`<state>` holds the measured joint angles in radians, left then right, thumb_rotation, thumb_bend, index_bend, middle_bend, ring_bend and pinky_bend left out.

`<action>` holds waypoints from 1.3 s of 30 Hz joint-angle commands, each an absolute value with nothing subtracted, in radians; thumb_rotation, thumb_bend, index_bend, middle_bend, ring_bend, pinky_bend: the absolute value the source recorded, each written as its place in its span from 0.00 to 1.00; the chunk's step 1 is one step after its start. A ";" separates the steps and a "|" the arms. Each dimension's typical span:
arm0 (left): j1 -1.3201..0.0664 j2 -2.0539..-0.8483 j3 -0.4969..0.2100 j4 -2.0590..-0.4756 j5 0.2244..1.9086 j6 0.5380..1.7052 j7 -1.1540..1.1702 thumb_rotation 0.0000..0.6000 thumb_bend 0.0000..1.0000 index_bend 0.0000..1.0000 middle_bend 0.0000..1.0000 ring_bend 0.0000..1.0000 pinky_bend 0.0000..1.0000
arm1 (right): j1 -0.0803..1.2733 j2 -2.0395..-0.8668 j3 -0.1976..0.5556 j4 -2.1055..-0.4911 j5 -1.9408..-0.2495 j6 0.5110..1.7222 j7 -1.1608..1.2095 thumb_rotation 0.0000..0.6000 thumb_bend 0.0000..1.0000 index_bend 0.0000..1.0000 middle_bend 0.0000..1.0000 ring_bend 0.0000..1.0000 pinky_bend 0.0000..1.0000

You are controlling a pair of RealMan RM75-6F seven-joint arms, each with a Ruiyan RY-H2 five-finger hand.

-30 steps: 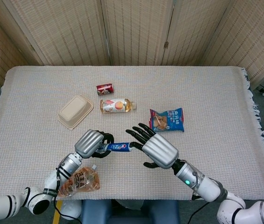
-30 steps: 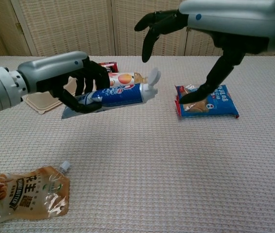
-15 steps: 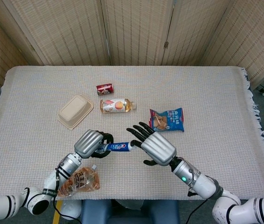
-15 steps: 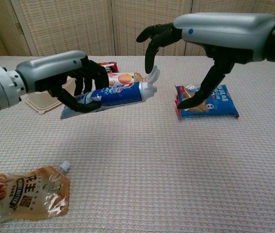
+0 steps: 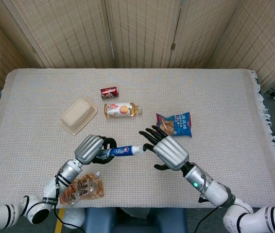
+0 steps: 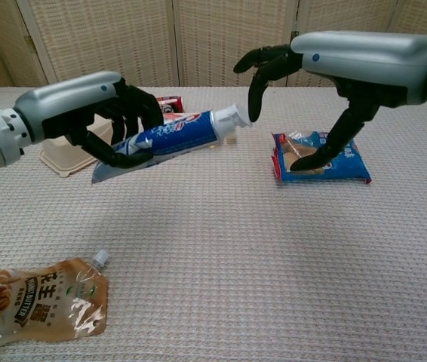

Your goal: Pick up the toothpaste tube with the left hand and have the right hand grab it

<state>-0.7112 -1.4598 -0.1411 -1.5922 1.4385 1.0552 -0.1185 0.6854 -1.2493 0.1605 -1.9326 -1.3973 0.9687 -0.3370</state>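
Observation:
A blue and white toothpaste tube (image 6: 170, 136) (image 5: 122, 150) hangs above the table, cap end tilted up toward the right. My left hand (image 6: 96, 113) (image 5: 91, 148) grips its flat tail end. My right hand (image 6: 327, 68) (image 5: 166, 151) is open just right of the white cap, fingers spread above and thumb hanging below. A small gap shows between its fingertips (image 6: 255, 113) and the cap.
A peanut butter pouch (image 6: 36, 304) lies at the near left. A beige lidded box (image 5: 78, 115), a red can (image 5: 109, 92) and a juice bottle (image 5: 122, 109) lie beyond the hands. A blue snack bag (image 5: 174, 124) lies behind the right hand.
The left hand has raised the tube and tipped its cap end upward. The right hand has drawn slightly to the right, away from the cap.

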 commanded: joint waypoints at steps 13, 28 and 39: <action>-0.669 -1.519 -0.115 -1.488 1.513 1.149 -0.287 1.00 0.84 0.75 0.76 0.69 0.62 | 0.633 -1.234 0.148 -1.952 -1.583 1.121 -0.022 0.92 0.21 0.07 0.07 0.05 0.00; -0.681 -1.597 -0.134 -1.481 1.536 1.186 -0.300 1.00 0.84 0.75 0.76 0.69 0.62 | 0.722 -1.351 0.200 -1.912 -1.480 1.027 0.101 0.44 0.10 0.00 0.00 0.00 0.00; -0.684 -1.611 -0.143 -1.484 1.537 1.198 -0.304 1.00 0.84 0.75 0.76 0.69 0.62 | 0.749 -1.404 0.215 -1.879 -1.470 1.026 0.152 0.43 0.10 0.00 0.00 0.00 0.00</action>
<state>-0.6842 -1.6103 -0.1428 -1.4844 1.5366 1.1971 -0.3030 0.7477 -1.3994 0.2153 -1.8832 -1.4675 1.0226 0.1427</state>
